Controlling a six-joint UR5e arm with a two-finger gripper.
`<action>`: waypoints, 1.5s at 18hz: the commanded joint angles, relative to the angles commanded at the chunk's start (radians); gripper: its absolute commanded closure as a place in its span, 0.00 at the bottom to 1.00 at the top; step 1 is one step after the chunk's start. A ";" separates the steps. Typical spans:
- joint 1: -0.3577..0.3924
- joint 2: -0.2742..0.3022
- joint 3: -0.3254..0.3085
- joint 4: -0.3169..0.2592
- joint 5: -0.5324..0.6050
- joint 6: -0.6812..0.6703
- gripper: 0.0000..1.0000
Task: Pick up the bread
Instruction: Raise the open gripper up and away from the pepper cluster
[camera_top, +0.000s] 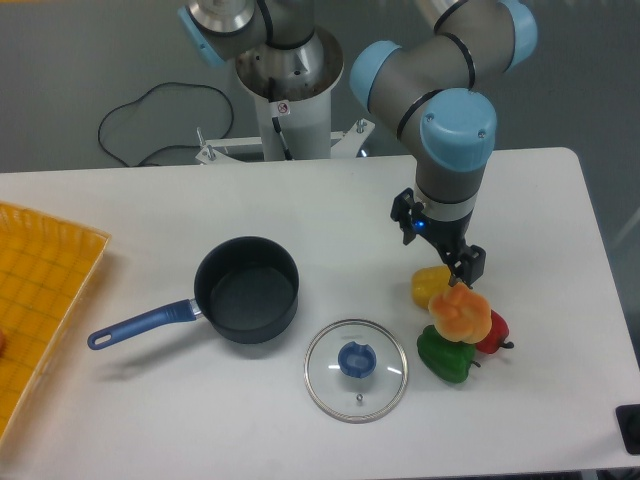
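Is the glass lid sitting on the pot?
No, the glass lid lies flat on the table, beside the open pot.

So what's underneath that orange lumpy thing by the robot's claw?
The bread overlaps three toy peppers: yellow pepper, green pepper and red pepper. It covers only the edges nearest it, so whether it rests on them is unclear.

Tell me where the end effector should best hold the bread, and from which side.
Probably from above, across the upper rounded body of the bread. It sits in a tight cluster, with the yellow pepper, green pepper and red pepper close around it, so its sides look crowded and only its top is free.
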 joint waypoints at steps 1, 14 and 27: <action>-0.002 0.000 0.000 0.000 0.000 0.000 0.00; 0.026 0.051 -0.110 0.005 0.009 -0.011 0.00; 0.067 0.049 -0.080 0.003 0.003 -0.216 0.00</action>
